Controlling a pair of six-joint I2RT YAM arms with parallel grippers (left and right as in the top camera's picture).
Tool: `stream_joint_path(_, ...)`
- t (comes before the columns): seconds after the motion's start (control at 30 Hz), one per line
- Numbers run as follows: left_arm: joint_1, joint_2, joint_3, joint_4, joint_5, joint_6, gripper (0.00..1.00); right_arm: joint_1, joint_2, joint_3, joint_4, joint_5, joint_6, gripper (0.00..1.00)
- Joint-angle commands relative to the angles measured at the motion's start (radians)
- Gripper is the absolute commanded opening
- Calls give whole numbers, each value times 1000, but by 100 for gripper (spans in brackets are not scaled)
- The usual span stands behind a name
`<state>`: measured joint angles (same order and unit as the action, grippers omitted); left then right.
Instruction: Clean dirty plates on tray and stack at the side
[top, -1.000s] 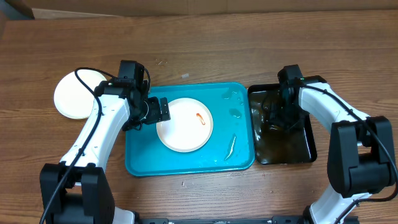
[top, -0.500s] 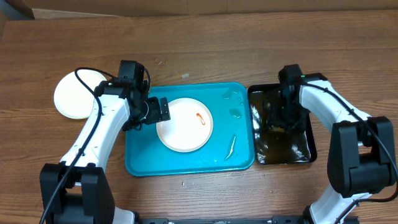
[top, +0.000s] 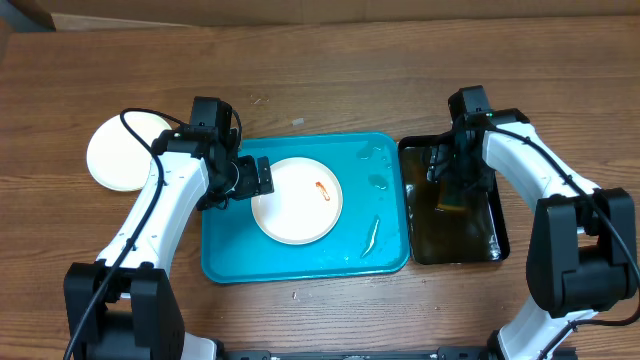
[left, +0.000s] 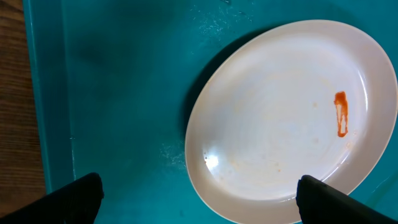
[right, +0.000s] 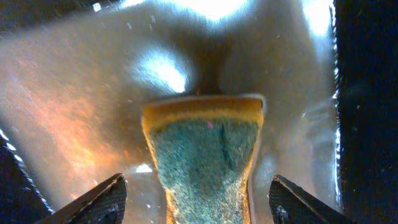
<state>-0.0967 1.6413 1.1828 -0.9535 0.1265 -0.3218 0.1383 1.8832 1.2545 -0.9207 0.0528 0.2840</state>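
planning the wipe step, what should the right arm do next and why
Probably carry the sponge over from the black tub to the plate on the tray: the right gripper is open around it, and the red smear is unwiped.

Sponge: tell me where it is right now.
In the right wrist view the sponge lies between the right gripper's open fingers, in the wet black tub, which stands right of the turquoise tray.
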Motion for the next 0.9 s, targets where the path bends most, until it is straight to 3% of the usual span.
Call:
stream_joint_path(0.0, -5, 1, -3, 1, -3, 0, 100, -3, -24, -19, -1, 13, 2, 73)
stream_joint_path(0.13, -5, 1, -3, 2, -3, 0, 100, -3, -24, -20, -11, 3, 2, 70)
stream_joint_path(0.17, -5, 1, -3, 2, -3, 0, 100, -3, -24, -20, -11, -10, 2, 62)
stream_joint_path(0.23, -5, 1, -3, 2, -3, 0, 100, -3, -24, -20, -13, -36, 1, 13)
stream_joint_path(0.27, -5, 1, -3, 2, -3, 0, 100, -3, -24, -20, -13, -48, 1, 4)
stream_joint_path(0.33, -5, 1, -3, 2, -3, 0, 100, -3, -24, -20, -9, -50, 1, 4)
stream_joint_path(0.37, -5, 1, -3, 2, -3, 0, 100, -3, -24, -20, -2, -48, 1, 26)
stream_joint_path(0.4, -5, 1, -3, 2, -3, 0, 100, -5, -24, -18, 9, -44, 0, 56)
stream_joint_path(0.43, -5, 1, -3, 2, -3, 0, 100, -7, -24, -16, 21, -38, 0, 70)
stream_joint_path(0.47, -5, 1, -3, 2, -3, 0, 100, -9, -24, -16, 34, -27, 0, 75)
stream_joint_path(0.57, -5, 1, -3, 2, -3, 0, 100, -13, -24, -16, 88, 24, 1, 76)
stream_joint_path(0.63, -5, 1, -3, 2, -3, 0, 100, -14, -24, -16, 107, 33, 1, 70)
stream_joint_path(0.67, -5, 1, -3, 2, -3, 0, 100, -14, -24, -16, 109, 32, 1, 61)
stream_joint_path(0.7, -5, 1, -3, 2, -3, 0, 100, -14, -24, -16, 108, 32, 1, 41)
stream_joint_path(0.73, -5, 1, -3, 2, -3, 0, 100, -14, -24, -17, 105, 32, 1, 9)
stream_joint_path(0.77, -5, 1, -3, 2, -3, 0, 100, -14, -24, -17, 105, 32, 1, 4)
stream_joint_path(0.8, -5, 1, -3, 2, -3, 0, 100, -14, -24, -17, 108, 31, 1, 4)
stream_joint_path(0.87, -5, 1, -3, 2, -3, 0, 100, -14, -24, -16, 111, 32, 1, 25)
